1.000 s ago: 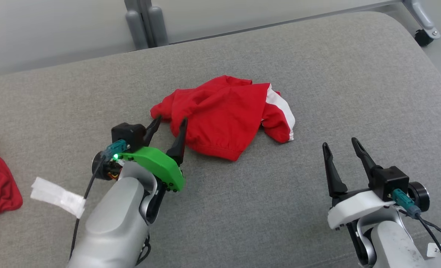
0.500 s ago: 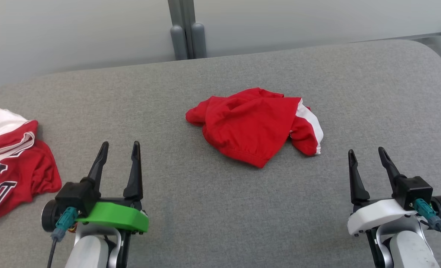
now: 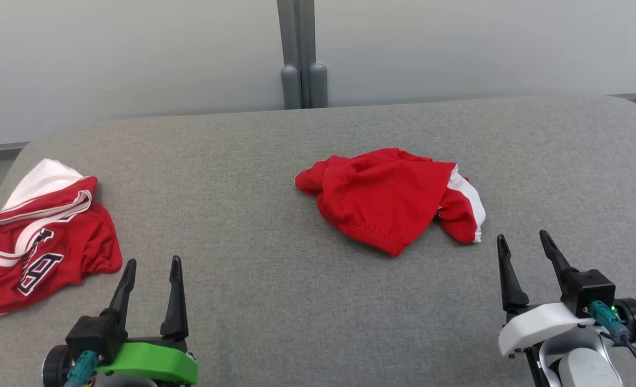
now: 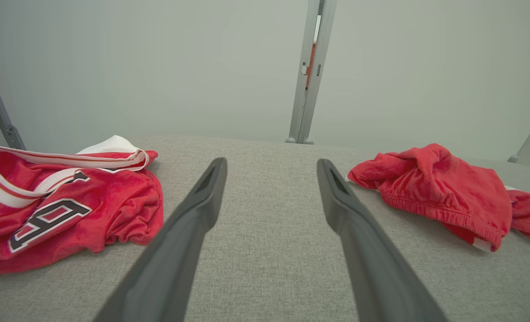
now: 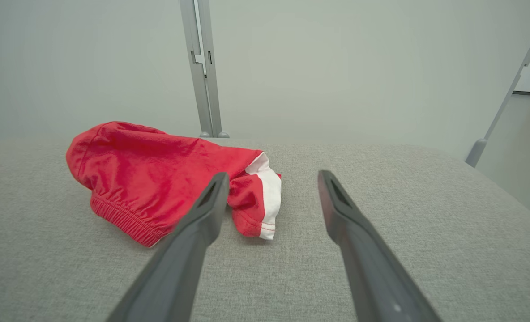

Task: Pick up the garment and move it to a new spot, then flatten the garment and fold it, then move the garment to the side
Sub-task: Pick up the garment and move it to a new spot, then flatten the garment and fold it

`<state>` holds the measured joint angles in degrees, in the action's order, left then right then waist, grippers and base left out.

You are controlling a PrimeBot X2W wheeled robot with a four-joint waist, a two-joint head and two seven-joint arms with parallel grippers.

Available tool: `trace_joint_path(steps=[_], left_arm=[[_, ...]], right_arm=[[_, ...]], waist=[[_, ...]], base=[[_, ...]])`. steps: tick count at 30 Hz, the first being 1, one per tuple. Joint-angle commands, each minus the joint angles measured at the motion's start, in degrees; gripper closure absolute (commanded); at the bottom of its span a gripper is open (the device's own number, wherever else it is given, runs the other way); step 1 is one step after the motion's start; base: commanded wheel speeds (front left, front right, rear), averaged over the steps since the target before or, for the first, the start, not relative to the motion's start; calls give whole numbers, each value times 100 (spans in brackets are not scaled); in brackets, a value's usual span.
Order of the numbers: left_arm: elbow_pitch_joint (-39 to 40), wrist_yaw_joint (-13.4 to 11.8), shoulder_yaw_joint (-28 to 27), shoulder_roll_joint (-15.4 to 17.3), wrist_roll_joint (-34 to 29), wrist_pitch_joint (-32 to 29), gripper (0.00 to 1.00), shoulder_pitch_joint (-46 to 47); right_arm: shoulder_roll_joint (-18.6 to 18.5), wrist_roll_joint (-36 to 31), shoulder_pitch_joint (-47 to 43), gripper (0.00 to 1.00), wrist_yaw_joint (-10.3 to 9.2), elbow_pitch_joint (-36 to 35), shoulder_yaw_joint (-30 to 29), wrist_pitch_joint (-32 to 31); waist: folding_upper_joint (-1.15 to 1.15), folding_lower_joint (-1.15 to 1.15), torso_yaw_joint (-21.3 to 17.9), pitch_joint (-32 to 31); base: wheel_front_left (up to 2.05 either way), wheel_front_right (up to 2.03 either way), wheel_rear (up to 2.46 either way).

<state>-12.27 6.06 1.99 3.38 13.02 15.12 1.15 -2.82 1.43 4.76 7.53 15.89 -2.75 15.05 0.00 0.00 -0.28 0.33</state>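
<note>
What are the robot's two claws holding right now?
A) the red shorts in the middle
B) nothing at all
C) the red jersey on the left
B: the left gripper and right gripper both stand open over bare grey cushion, while the red shorts and red jersey lie apart from them, untouched.

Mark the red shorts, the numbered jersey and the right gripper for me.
red shorts (image 3: pixel 388 199), head view, middle of the red cloth.
numbered jersey (image 3: pixel 81 244), head view, red cloth beside the number.
right gripper (image 3: pixel 521 236), head view, midway between its open fingertips.
</note>
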Motion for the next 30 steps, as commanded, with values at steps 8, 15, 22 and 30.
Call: trace_joint_path(steps=[8,15,22,30], left_arm=[[-174,96,-3,-35,-96,5,0,6],[-299,120,-34,-45,-95,5,0,72],[-436,141,200,-50,-73,5,0,179],[-1235,149,1652,-46,799,-157,0,838]], right_arm=[[-13,-12,-78,0,-9,-2,36,19],[-13,-25,-15,0,-8,23,55,19],[-13,-30,58,0,-8,-13,63,19],[-13,48,190,0,-8,-33,220,19]], waist=[[0,0,57,-33],[0,0,22,-3],[0,0,-4,74],[0,0,-368,294]], base=[[0,0,0],[0,0,0],[0,0,0],[0,0,0]])
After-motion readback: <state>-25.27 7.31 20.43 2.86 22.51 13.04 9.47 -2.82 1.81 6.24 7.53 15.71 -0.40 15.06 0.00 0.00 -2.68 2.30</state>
